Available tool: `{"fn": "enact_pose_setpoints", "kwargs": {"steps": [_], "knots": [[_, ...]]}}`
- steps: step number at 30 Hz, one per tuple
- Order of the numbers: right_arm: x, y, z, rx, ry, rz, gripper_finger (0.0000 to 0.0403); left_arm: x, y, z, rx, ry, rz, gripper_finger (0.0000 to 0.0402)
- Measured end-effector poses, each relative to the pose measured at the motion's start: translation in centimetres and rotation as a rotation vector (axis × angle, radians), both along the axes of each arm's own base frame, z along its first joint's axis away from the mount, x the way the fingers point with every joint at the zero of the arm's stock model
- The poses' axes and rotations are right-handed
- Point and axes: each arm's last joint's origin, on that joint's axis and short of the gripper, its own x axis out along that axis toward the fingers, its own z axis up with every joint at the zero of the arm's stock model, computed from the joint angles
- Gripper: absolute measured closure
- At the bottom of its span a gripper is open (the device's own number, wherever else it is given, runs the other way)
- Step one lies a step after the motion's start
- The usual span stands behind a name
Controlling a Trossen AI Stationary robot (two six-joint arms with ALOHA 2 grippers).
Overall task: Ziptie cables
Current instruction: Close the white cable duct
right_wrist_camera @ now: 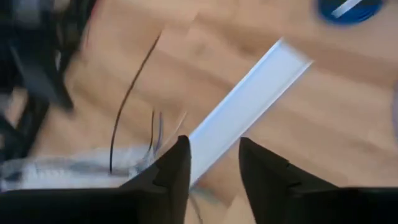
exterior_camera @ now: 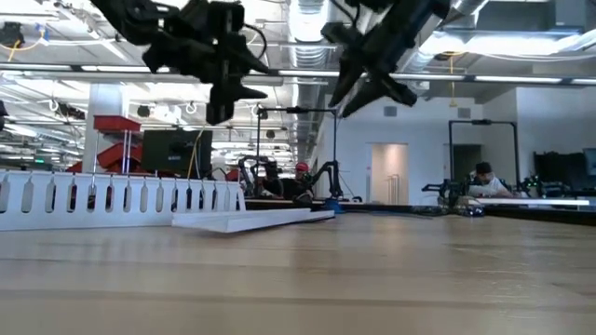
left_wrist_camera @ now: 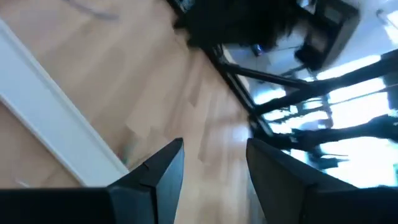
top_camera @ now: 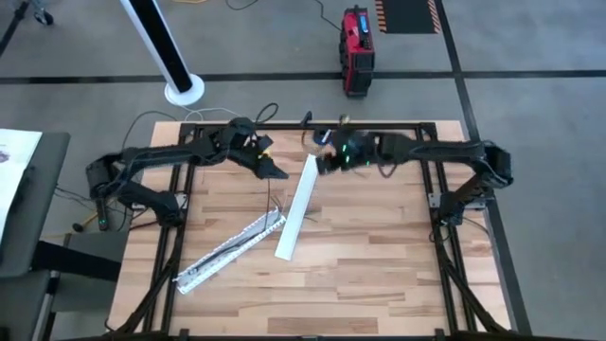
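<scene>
Several thin dark cables straggling loose on the table, between the perforated strip and flat strip. Left gripper and right gripper raised above, fingers spread, empty.

On the wooden desk: a plain white strip lying lengthwise, a slotted white strip angled beside it, its far end nearly touching the plain strip's side. Beyond the far edge, a red case and a white pole base on the floor.
</scene>
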Motion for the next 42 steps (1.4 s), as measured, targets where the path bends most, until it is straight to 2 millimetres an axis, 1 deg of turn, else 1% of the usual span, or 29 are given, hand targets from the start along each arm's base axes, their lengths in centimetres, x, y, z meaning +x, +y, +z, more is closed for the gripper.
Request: {"fn": "enact_pose_setpoints", "kwargs": {"steps": [2, 4, 7, 10, 12, 13, 15, 17, 19, 21, 22, 24, 26, 28, 30, 32, 34, 35, 36, 37, 40, 42], "knots": [[-0.7, -1.5, -0.2, 0.030, -0.011, -0.078, 0.0252, 0.2, 0.7, -0.9, -0.039, 0.037, 0.028, 0.0231], [-1.3, -2.7, -1.2, 0.086, -0.008, -0.153, 0.0238, 0.5, 1.5, -1.9, -0.081, 0.060, 0.061, 0.0231], [-0.8, -3.0, -3.0, 0.144, -0.031, -0.209, 0.0228, 1.1, 3.1, -3.4, -0.161, 0.070, 0.127, 0.0231], [-0.9, -2.9, -4.6, 0.172, -0.016, -0.232, 0.0228, 1.9, 4.8, -5.0, -0.283, 0.047, 0.170, 0.0231], [-0.2, -2.6, -5.5, 0.177, -0.006, -0.232, 0.0232, 2.4, 5.5, -6.3, -0.371, 0.057, 0.193, 0.0231], [-0.2, -2.4, -6.2, 0.180, 0.032, -0.231, 0.0233, 2.6, 5.8, -7.1, -0.416, 0.078, 0.193, 0.0231], [0.0, -1.5, -7.3, 0.191, 0.094, -0.194, 0.0237, 3.1, 6.2, -8.4, -0.448, 0.111, 0.165, 0.0231], [0.5, -0.6, -7.4, 0.201, 0.095, -0.147, 0.0238, 3.4, 6.3, -9.0, -0.464, 0.122, 0.097, 0.0231], [0.7, 0.4, -7.4, 0.195, 0.106, -0.105, 0.0238, 3.7, 6.5, -8.7, -0.434, 0.105, 0.037, 0.0231], [0.8, 1.3, -7.2, 0.185, 0.113, -0.080, 0.0238, 3.9, 6.7, -8.2, -0.374, 0.119, 0.023, 0.0231], [0.8, 2.0, -7.1, 0.178, 0.117, -0.066, 0.0238, 4.0, 6.8, -8.0, -0.328, 0.139, 0.039, 0.0231], [0.8, 3.3, -6.4, 0.174, 0.099, -0.023, 0.0238, 4.0, 7.1, -7.5, -0.199, 0.194, 0.059, 0.0231], [0.5, 5.1, -5.8, 0.180, 0.111, 0.024, 0.0239, 4.1, 7.4, -6.9, -0.022, 0.265, 0.041, 0.0231], [0.0, 7.3, -4.8, 0.180, 0.100, 0.059, 0.0239, 4.2, 7.4, -6.1, 0.198, 0.330, -0.051, 0.0231], [-0.6, 9.7, -3.8, 0.148, 0.083, 0.090, 0.0239, 4.9, 7.2, -4.6, 0.438, 0.368, -0.163, 0.0231], [-1.4, 11.8, -3.1, 0.137, 0.076, 0.095, 0.0239, 5.6, 6.7, -3.1, 0.631, 0.421, -0.250, 0.0231], [-2.1, 13.8, -2.6, 0.142, 0.064, 0.094, 0.0239, 6.6, 6.4, -1.8, 0.821, 0.480, -0.273, 0.0231], [-2.5, 14.6, -2.5, 0.145, 0.063, 0.082, 0.0239, 7.1, 6.2, -1.4, 0.889, 0.506, -0.270, 0.0231], [-2.8, 15.3, -2.5, 0.142, 0.064, 0.058, 0.0239, 7.5, 6.2, -1.1, 0.911, 0.526, -0.239, 0.0231], [-3.0, 16.0, -2.5, 0.137, 0.049, 0.034, 0.0239, 8.0, 6.3, -0.7, 0.881, 0.536, -0.172, 0.0231], [-3.4, 17.9, -2.5, 0.122, -0.013, -0.038, 0.0239, 9.7, 7.1, -0.5, 0.687, 0.571, 0.066, 0.0231], [-3.4, 19.3, -2.5, 0.118, -0.071, -0.072, 0.0239, 10.7, 7.5, -1.4, 0.577, 0.625, 0.125, 0.0231]]}}
